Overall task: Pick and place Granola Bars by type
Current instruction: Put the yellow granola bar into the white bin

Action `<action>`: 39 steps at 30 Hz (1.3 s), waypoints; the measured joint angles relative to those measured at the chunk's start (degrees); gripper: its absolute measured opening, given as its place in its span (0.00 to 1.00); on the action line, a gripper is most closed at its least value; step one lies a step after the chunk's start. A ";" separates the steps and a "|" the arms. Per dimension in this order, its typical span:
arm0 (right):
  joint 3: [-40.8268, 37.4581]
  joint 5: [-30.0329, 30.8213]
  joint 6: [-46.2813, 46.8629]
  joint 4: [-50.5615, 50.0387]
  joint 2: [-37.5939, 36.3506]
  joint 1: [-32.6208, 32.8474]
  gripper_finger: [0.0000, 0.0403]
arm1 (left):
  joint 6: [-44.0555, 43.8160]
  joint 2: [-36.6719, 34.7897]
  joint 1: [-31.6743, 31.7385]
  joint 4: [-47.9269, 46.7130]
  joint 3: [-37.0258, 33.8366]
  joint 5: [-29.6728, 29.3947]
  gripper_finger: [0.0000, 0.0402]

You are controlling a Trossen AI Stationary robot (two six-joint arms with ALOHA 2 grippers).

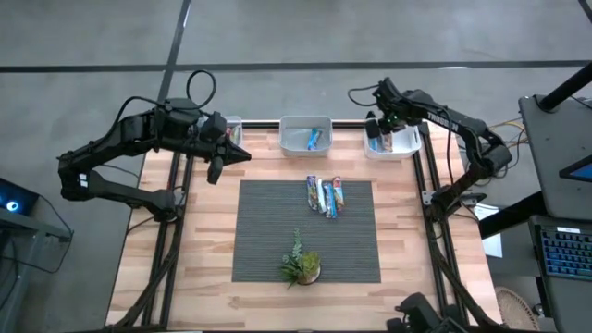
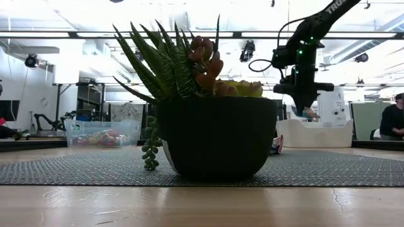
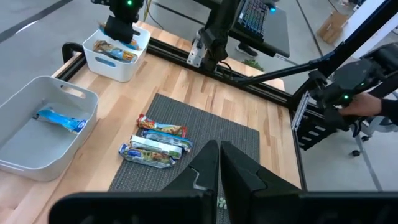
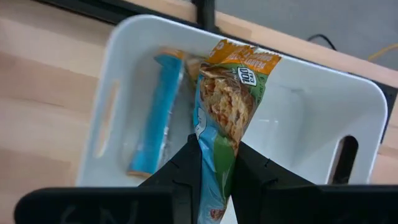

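**Right gripper holding an orange-and-green bar over the far-right bin**

Right gripper (image 4: 214, 163) is hanging above the white bin (image 1: 407, 148) at the far right corner of the tabletop, its fingers pinching an orange-and-green granola bar (image 4: 227, 102) by one end, so the rest of the wrapper is pointing down into the bin. That grip is leaving the bar free to drop straight in, likely the next step. Two bars are already lying in this bin, among them a blue-wrapped bar (image 4: 152, 115) along one wall. On the held wrapper a small round mark is showing what looks like "100"; the rest of the print is too small to read.

Left gripper (image 1: 217, 166) is waiting near the far left edge, fingers pressed together and holding nothing, pointing toward the mat.

Three or four bars (image 1: 326, 195) are lying side by side on the grey mat (image 1: 268, 240) at mid-table, not yet sorted. A middle bin (image 1: 291, 139) at the far edge is holding one blue bar (image 1: 315, 140), and a clear bin (image 2: 104, 133) at the far left corner is holding more, so each bin seems to be collecting its own type. A potted plant (image 1: 301, 264) is standing on the mat's near edge, apart from the bars.
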 joint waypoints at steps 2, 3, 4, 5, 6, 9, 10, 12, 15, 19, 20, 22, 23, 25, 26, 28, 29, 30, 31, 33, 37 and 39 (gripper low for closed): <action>-0.83 0.10 -0.02 0.00 0.00 -0.58 0.13 | -0.02 0.00 0.00 -0.01 0.00 0.00 0.00; -1.30 0.11 -0.01 -0.04 0.00 -0.88 0.13 | -0.11 0.00 0.00 -0.01 0.00 0.00 0.00; -1.68 0.17 0.03 -0.13 0.00 -1.12 0.13 | -0.19 0.00 -0.01 -0.02 0.00 0.00 0.00; -2.10 0.32 0.03 -0.05 0.00 -1.33 0.13 | -0.21 0.00 -0.02 0.00 0.00 0.00 0.00; -2.49 0.76 0.05 -0.09 0.00 -1.55 0.13 | -0.23 0.00 -0.02 0.00 0.00 0.00 0.00; -3.40 2.01 0.02 -0.08 0.00 -2.08 0.13 | -0.28 0.00 -0.02 -0.01 0.00 0.00 0.00; -3.63 2.59 0.01 -0.04 0.00 -2.28 0.13 | -0.34 0.00 -0.02 -0.02 0.00 0.00 0.00; -4.01 3.15 -0.01 0.06 0.00 -2.70 0.13 | -0.36 0.00 -0.02 -0.01 0.00 0.00 0.00; -4.01 3.91 0.28 0.60 0.00 -2.82 0.13 | -0.45 0.00 -0.02 -0.02 0.00 0.00 0.00; -3.71 4.15 1.27 0.95 0.00 -2.84 0.13 | -0.50 0.00 -0.02 -0.02 0.00 0.00 0.00; -3.62 4.21 1.31 1.13 0.00 -2.84 0.13 | -0.50 0.00 -0.02 0.00 0.00 -0.02 0.00; -3.46 4.37 1.68 1.20 0.00 -2.86 0.13 | -0.50 0.00 -0.02 0.00 0.00 -0.02 0.00; -3.35 4.44 2.58 1.18 0.00 -2.86 0.13 | -0.50 0.00 -0.02 0.00 0.00 -0.02 0.00; -3.14 4.90 4.71 1.29 0.00 -2.96 0.13 | -0.50 0.00 -0.02 0.00 0.00 -0.02 0.00; -3.11 5.21 5.57 1.37 0.00 -3.01 0.13 | -0.50 0.00 -0.02 0.00 0.00 -0.02 0.00; -3.10 5.62 6.11 1.39 0.00 -3.01 0.13 | -0.50 0.00 -0.02 -0.02 0.00 -0.02 0.00; -3.10 5.72 6.24 1.47 0.00 -3.01 0.13 | -0.50 0.00 -0.05 -0.01 0.00 -0.02 0.00; -3.10 5.80 6.41 1.54 0.00 -3.01 0.13 | -0.50 0.00 -0.07 -0.02 0.00 -0.02 0.00; -3.10 5.84 6.53 1.55 0.00 -3.00 0.13 | -0.50 0.00 -0.07 0.00 0.00 -0.02 0.00; -3.10 5.84 6.63 1.60 0.00 -2.99 0.13 | -0.50 0.00 -0.07 -0.02 0.00 -0.02 0.00; -3.10 5.86 6.94 1.66 0.00 -2.99 0.14 | -0.50 0.00 -0.07 -0.02 0.00 -0.02 0.00; -3.10 5.88 7.15 1.76 0.00 -2.99 0.15 | -0.50 0.00 -0.07 -0.02 0.00 -0.02 0.00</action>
